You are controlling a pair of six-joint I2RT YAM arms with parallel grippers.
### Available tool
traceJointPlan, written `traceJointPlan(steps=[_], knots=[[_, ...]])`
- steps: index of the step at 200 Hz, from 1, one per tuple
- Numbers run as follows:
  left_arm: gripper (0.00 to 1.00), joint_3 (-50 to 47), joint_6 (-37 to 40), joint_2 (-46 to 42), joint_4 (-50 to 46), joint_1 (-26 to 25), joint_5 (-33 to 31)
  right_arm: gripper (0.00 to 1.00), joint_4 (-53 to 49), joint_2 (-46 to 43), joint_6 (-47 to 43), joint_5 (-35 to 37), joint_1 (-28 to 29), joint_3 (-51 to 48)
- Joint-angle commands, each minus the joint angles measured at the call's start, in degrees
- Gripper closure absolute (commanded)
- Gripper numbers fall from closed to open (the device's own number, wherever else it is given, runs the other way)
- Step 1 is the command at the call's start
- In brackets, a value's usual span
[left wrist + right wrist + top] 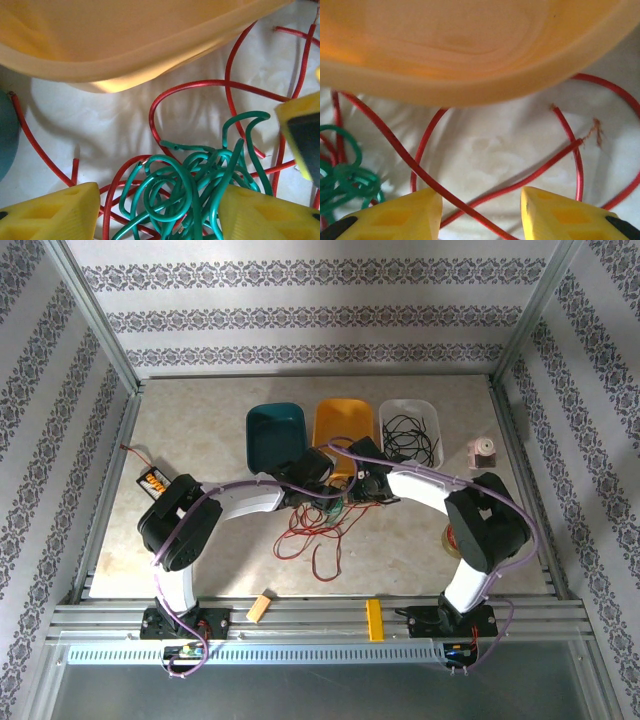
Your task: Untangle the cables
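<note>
**Lining up to grasp and separate**

On the bench point(420, 540), the orange bin point(470, 45) sits just beyond both grippers. Your left gripper point(160, 210) is spread, with the green cable coil point(190, 185) between its fingers, unpinched. Your right gripper point(480, 210) is spread astride a red cable point(410, 160). Next, you likely pinch one strand each, then draw apart.

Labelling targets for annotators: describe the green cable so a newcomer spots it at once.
Find the orange bin, between the teal bin and the white bin at the far side of the table. Just in front of its near rim lies a knot of green cable. It is the only green wire, bunched in small tight coils, while the red cables around it sprawl in wide loops.
</note>
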Motion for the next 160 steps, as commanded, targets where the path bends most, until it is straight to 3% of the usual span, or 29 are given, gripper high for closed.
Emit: traceJointPlan(steps=[1, 15, 37, 49, 112, 160], knots=[[0.38, 1.17, -0.42, 2.51, -3.46, -0.65, -1.59, 0.57, 0.24, 1.58, 0.0, 1.68, -0.51, 1.4], [0.38, 1.04, -0.33, 2.54, -3.66, -0.65, -1.74, 0.63, 0.96, 1.72, 0.04, 1.46, -0.51, 1.2], [0.37, 0.85, 0.06, 2.44, -4.17, -0.69, -1.96, 0.9, 1.14, 1.24, -0.26, 1.33, -0.67, 0.93], [0.37, 0.76, 0.37, 2.3, -4.66, -0.65, -2.07, 0.99, 1.09, -0.65, -0.18, 1.24, -0.69, 0.22], [0.37, -2.01, 0.9, 1.4, -5.86, -0.65, -2.64, 1.0, 1.05, -28.03, 0.43, 7.92, -0.08, -2.64], [0.37, -5.37, 0.22, -0.57, -5.33, -0.65, -4.04, 1.0, 0.99, -37.21, -2.99, 12.15, -0.51, 9.54]])
